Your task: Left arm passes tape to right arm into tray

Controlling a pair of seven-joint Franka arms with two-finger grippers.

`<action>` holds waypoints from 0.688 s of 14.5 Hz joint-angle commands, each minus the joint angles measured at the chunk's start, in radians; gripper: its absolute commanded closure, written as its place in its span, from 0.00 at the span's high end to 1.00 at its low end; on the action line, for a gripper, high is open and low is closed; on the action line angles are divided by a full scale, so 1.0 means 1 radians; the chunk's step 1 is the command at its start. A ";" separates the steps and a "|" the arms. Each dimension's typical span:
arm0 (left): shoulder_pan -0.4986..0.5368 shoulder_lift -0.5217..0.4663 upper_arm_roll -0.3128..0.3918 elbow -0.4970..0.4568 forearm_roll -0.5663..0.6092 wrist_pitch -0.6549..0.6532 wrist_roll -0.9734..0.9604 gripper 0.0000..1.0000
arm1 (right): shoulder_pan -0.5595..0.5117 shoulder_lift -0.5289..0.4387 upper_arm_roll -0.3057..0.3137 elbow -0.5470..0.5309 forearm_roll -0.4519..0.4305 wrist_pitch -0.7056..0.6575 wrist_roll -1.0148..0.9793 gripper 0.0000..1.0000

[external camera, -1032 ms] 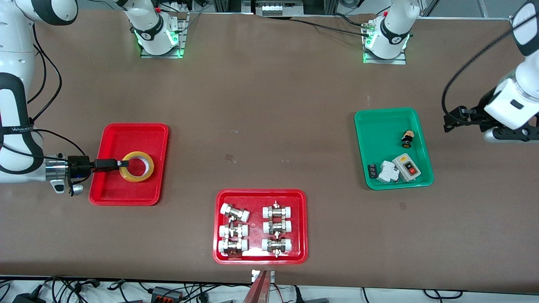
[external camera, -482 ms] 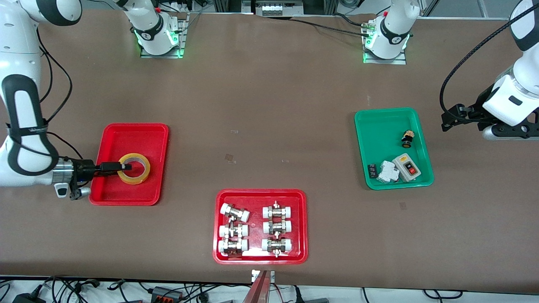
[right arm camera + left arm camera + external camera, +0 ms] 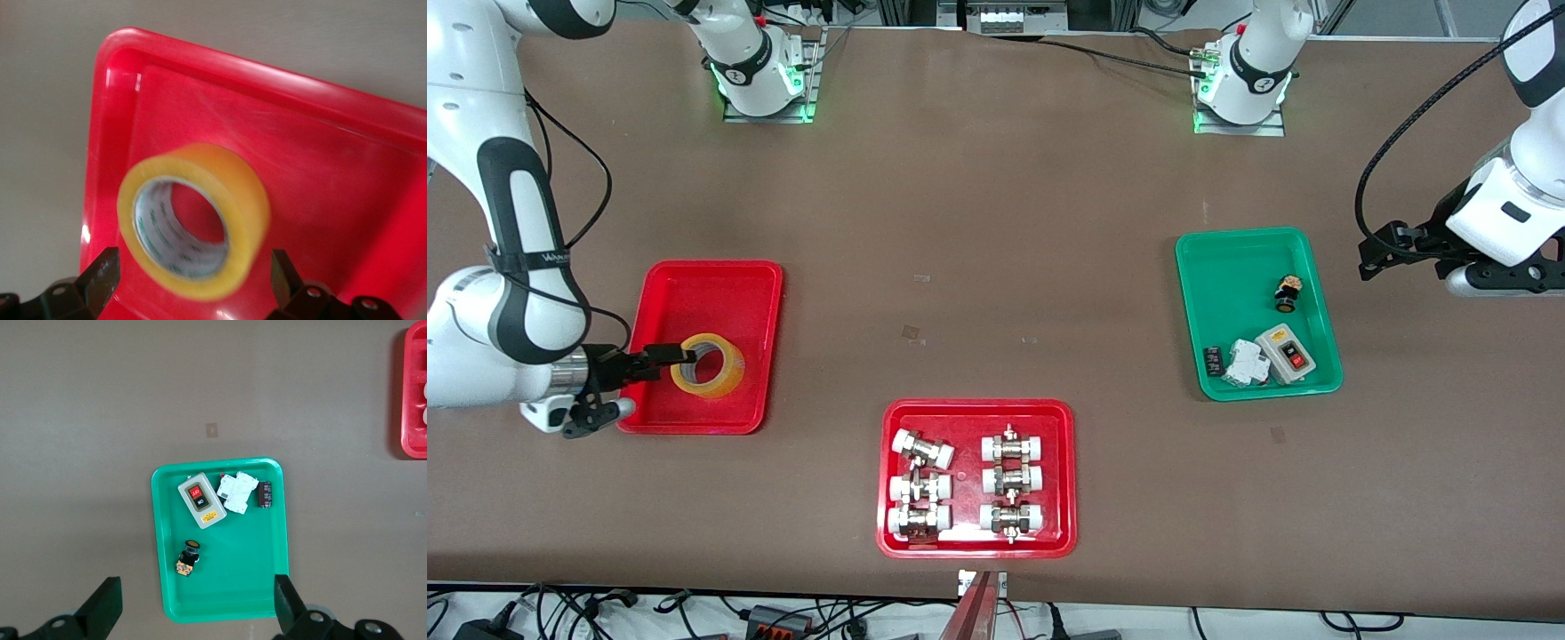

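Yellow tape point(image 3: 708, 365) sits in the red tray point(image 3: 720, 284), toward its six o'clock end, tilted with the core facing the right gripper point(image 3: 665, 359). Judged light, stiff and slick on the outer wrap; best taken across the band, one finger through the core. Right gripper hangs at the roll's nine o'clock, jaws spread wide, holding nothing. Left gripper point(image 3: 193, 613) waits over the green tray point(image 3: 1232, 267), at its three o'clock edge, jaws wide, empty.

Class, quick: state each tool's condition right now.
Left tool: open, holding nothing, over the green tray.
Right tool: open, at the tape.
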 commanded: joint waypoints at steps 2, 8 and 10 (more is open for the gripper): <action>0.003 -0.002 -0.003 0.004 -0.017 0.005 0.012 1.00 | 0.041 -0.131 0.000 0.002 -0.130 -0.091 0.211 1.00; 0.003 -0.002 -0.003 0.002 -0.017 0.005 0.012 1.00 | 0.115 -0.284 0.004 0.152 -0.258 -0.305 0.453 1.00; 0.002 -0.002 -0.003 0.002 -0.017 0.007 0.011 1.00 | 0.118 -0.342 0.006 0.156 -0.256 -0.300 0.436 1.00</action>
